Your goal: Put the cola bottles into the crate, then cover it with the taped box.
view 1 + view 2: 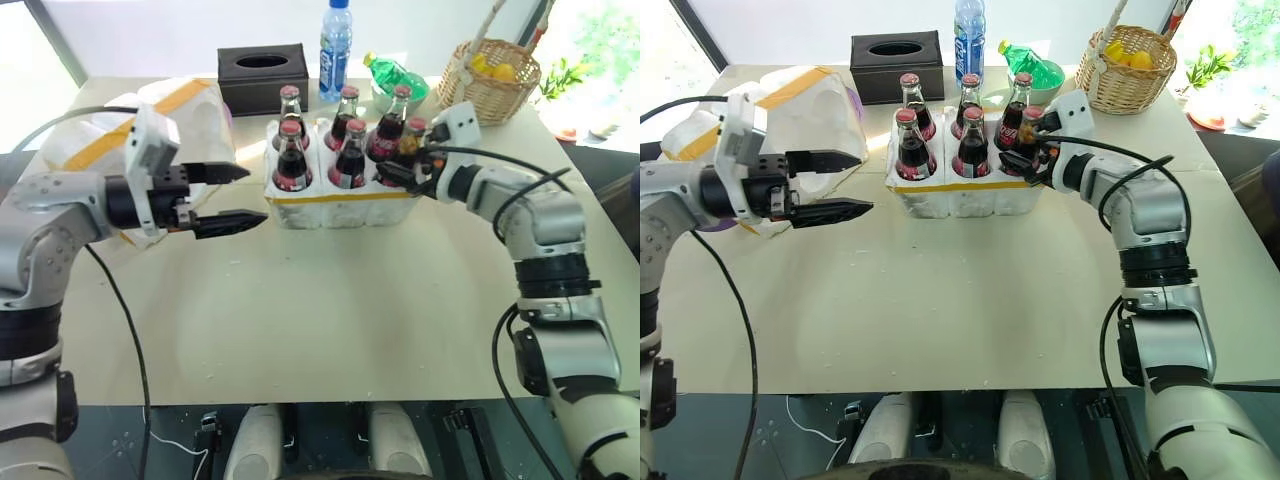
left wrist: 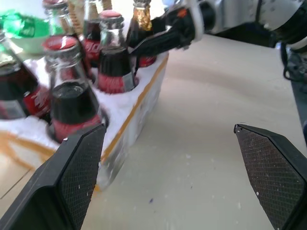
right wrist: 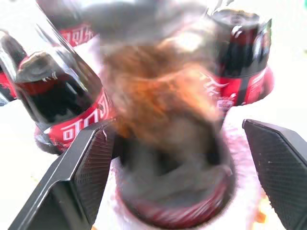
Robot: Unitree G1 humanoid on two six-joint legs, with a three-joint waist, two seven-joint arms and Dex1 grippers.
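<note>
1. The cola bottles (image 1: 330,145) stand in the crate (image 1: 340,205), six of them in two rows of three, on the far middle of the table (image 1: 330,310).
2. The sixth bottle (image 1: 412,148) sits at the crate's near right corner, between the fingers of the right gripper (image 1: 400,170).
3. The right gripper's fingers stand wide apart on either side of that bottle in the right wrist view, not pressing its glass.
4. The left gripper (image 1: 228,198) hovers over the table just left of the crate, its fingers spread wide and holding nothing.
5. The taped box (image 1: 150,125) lies on the table's far left, behind the left gripper.
6. A black tissue box (image 1: 262,75) stands behind the crate.
</note>
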